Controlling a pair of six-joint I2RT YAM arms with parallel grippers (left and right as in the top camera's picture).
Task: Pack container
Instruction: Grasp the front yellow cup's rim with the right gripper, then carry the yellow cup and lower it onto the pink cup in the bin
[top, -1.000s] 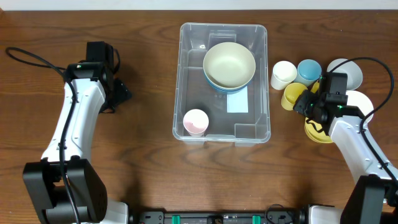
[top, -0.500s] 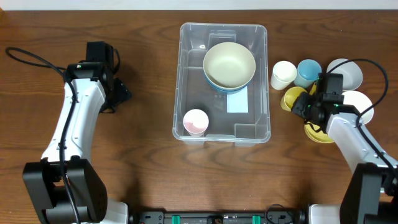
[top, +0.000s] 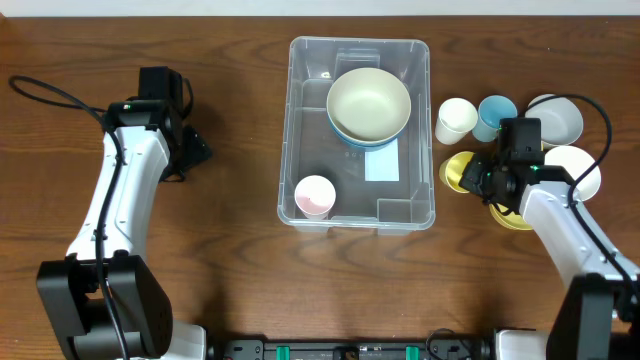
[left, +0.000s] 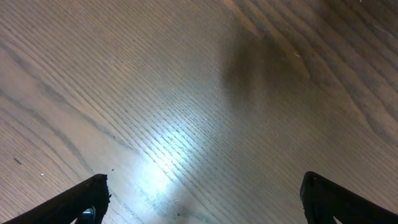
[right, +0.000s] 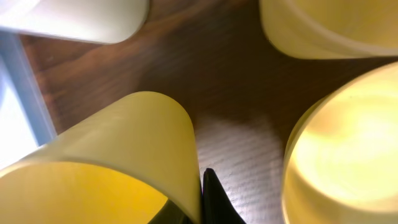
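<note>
The clear plastic container (top: 300, 130) stands at the table's middle. It holds a cream bowl (top: 368, 104) stacked on a blue bowl and a pink cup (top: 314, 195). My right gripper (top: 478, 177) is shut on the rim of a yellow cup (top: 458, 172), just right of the container; the cup fills the lower left of the right wrist view (right: 112, 162). My left gripper (top: 197, 152) is open and empty over bare wood at the far left, its fingertips at the bottom corners of the left wrist view (left: 199, 202).
Right of the container stand a white cup (top: 456, 119), a light blue cup (top: 494, 114), a white bowl (top: 561, 118), another white bowl (top: 578, 166) and a yellow bowl (top: 515, 216) under my right arm. A white label (top: 381, 162) lies on the container's base.
My right gripper has moved left a little and closed on the yellow cup. The left arm has not moved.
</note>
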